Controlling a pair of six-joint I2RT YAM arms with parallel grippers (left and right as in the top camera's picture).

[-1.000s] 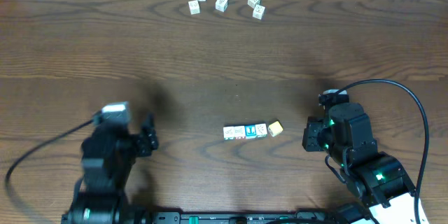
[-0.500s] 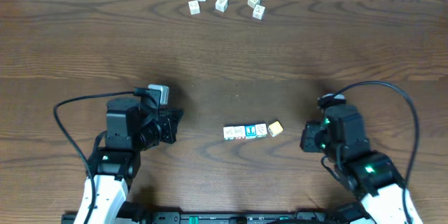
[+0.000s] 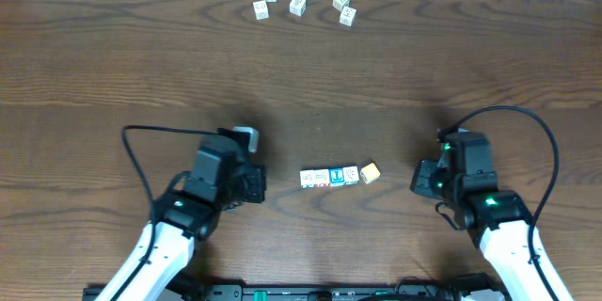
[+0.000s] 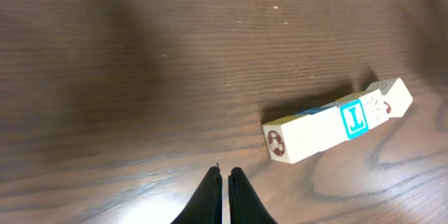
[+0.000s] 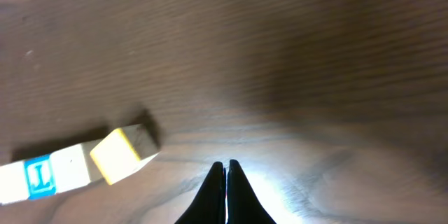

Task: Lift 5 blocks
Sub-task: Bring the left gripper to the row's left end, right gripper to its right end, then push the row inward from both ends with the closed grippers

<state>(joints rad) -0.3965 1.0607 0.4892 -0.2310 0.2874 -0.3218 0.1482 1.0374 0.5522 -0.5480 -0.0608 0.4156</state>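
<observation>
Several small cream blocks (image 3: 337, 177) lie in a row on the wooden table, one with a bright blue face (image 3: 336, 178), and a yellowish one (image 3: 370, 172) sits askew at the row's right end. My left gripper (image 3: 260, 186) is shut and empty, just left of the row. In the left wrist view its tips (image 4: 225, 175) rest low over the wood, short of the row's near end (image 4: 280, 142). My right gripper (image 3: 417, 181) is shut and empty, right of the yellowish block. In the right wrist view its tips (image 5: 225, 165) are right of that block (image 5: 115, 155).
Several similar pale cubes (image 3: 297, 5) are scattered near the table's far edge. Black cables loop behind both arms, the left one (image 3: 141, 141) and the right one (image 3: 546, 150).
My left arm has swung right towards the row's left end, and its gripper has gone from open to shut. The right arm has shifted only slightly.
</observation>
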